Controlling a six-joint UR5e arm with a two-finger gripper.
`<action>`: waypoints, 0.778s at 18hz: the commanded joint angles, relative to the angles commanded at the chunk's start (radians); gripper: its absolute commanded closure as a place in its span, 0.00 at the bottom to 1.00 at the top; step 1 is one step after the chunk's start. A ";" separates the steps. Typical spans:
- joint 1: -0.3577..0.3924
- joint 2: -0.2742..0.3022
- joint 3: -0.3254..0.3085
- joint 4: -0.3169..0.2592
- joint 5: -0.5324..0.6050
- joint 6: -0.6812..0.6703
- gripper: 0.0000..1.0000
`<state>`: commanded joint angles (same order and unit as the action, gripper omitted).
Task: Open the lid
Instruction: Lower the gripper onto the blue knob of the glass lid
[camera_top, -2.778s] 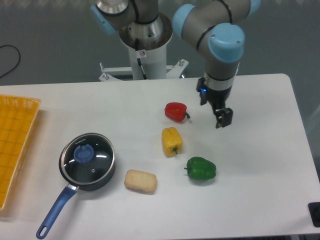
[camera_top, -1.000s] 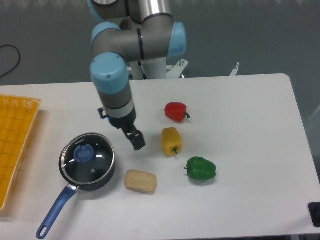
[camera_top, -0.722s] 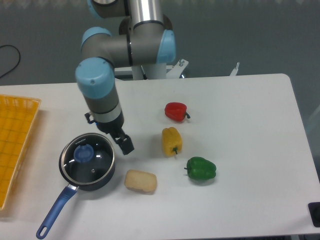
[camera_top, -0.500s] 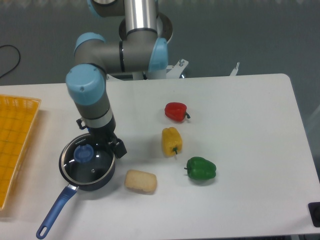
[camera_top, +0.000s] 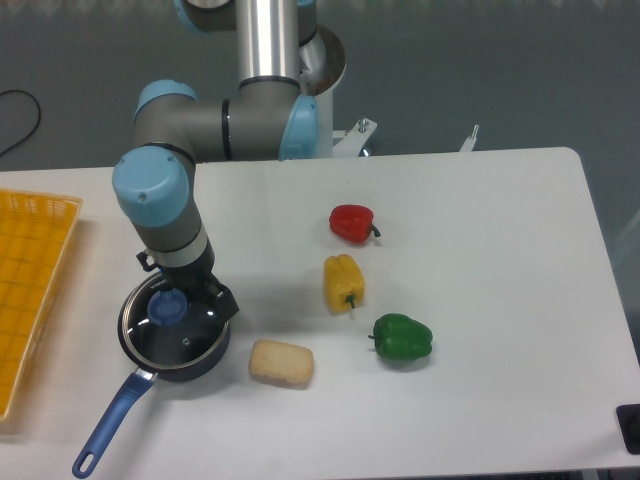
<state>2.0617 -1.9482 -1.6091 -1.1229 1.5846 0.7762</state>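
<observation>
The round glass lid (camera_top: 183, 335) with a metal rim and a blue knob (camera_top: 165, 308) sits shut on the dark saucepan (camera_top: 214, 355), whose long blue handle (camera_top: 108, 428) points to the front left. My gripper (camera_top: 212, 299) hangs low over the lid's back right part, just right of the knob. Its dark fingers look wide apart and hold nothing. The arm's wrist hides the lid's back edge.
A tan sponge-like block (camera_top: 281, 362) lies right of the pan. A yellow pepper (camera_top: 343, 283), a red pepper (camera_top: 352, 223) and a green pepper (camera_top: 402, 338) lie mid-table. A yellow basket (camera_top: 28, 290) stands at the left edge.
The arm has swung from the right side of the table leftward past the peppers, and the gripper has come down over the saucepan lid. The lid and the other things have not moved.
</observation>
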 joint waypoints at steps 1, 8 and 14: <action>-0.003 0.002 0.000 0.002 -0.003 0.002 0.00; -0.031 -0.011 0.014 0.002 -0.002 0.000 0.00; -0.045 -0.028 0.031 0.002 0.000 -0.015 0.00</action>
<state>2.0172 -1.9758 -1.5785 -1.1213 1.5846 0.7609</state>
